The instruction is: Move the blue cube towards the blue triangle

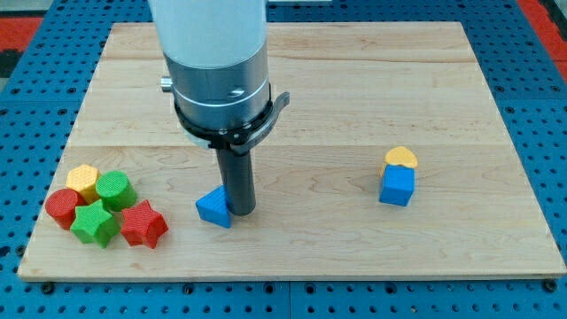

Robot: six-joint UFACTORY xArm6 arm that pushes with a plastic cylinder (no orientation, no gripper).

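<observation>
The blue cube (397, 186) sits at the view's right, with a yellow half-round block (400, 158) touching its top side. The blue triangle (213, 207) lies at the lower middle of the wooden board (354, 80). My tip (241, 211) rests on the board right against the triangle's right side, far to the left of the blue cube.
A cluster stands at the view's lower left: a yellow hexagon (83, 180), a green cylinder (114, 190), a red cylinder (63, 206), a green star (94, 223) and a red star (143, 224). The arm's white and grey body (217, 62) hangs over the board's upper left.
</observation>
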